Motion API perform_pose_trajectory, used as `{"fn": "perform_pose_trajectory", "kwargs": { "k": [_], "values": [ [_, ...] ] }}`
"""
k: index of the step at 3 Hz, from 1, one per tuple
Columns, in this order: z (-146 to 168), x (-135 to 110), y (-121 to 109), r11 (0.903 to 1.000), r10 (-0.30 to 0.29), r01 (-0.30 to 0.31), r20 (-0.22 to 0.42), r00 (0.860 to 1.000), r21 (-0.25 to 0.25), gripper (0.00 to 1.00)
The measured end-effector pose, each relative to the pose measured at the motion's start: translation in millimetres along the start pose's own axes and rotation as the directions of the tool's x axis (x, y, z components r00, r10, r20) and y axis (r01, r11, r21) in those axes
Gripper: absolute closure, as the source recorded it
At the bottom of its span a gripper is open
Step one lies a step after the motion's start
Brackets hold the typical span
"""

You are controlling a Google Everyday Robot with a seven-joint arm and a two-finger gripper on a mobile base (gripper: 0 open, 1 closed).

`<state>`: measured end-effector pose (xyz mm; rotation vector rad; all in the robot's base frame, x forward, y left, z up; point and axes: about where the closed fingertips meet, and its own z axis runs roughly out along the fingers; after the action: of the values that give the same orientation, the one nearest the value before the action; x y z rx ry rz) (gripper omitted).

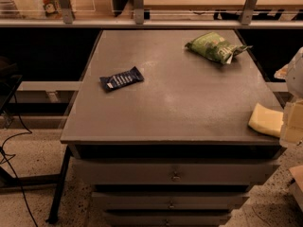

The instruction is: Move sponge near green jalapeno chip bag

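Arm (297, 72) shows only at far rt edge of my cam view, mostly cut off. The upper part I can see is a pale rounded housing at approx. mid-height. Below it a lighter, blocky section drops roughly vertical, and I read that as the gripper (292, 124). Gripper is low, but clear above the top of the table (165, 103), by the front-rt corner. Its lower end overlaps the rt end of the sponge (265, 119); touching vs. just in front, can't tell from here. Wrist joint not distinguishable. Rest of arm and base out of view.
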<state>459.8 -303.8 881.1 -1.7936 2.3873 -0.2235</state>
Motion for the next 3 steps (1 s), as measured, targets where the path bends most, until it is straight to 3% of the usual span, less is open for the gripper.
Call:
{"fn": "perform_pose_trajectory", "kwargs": {
  "k": [1, 3],
  "values": [
    [10.0, 3.8, -6.6, 0.9999, 0.007, -0.007, -0.008, 1.0, -0.016, 0.0],
    [39.9, 11.4, -14.6, 0.9984, -0.002, 0.005, 0.05, 0.999, -0.056, 0.0]
  ]
}}
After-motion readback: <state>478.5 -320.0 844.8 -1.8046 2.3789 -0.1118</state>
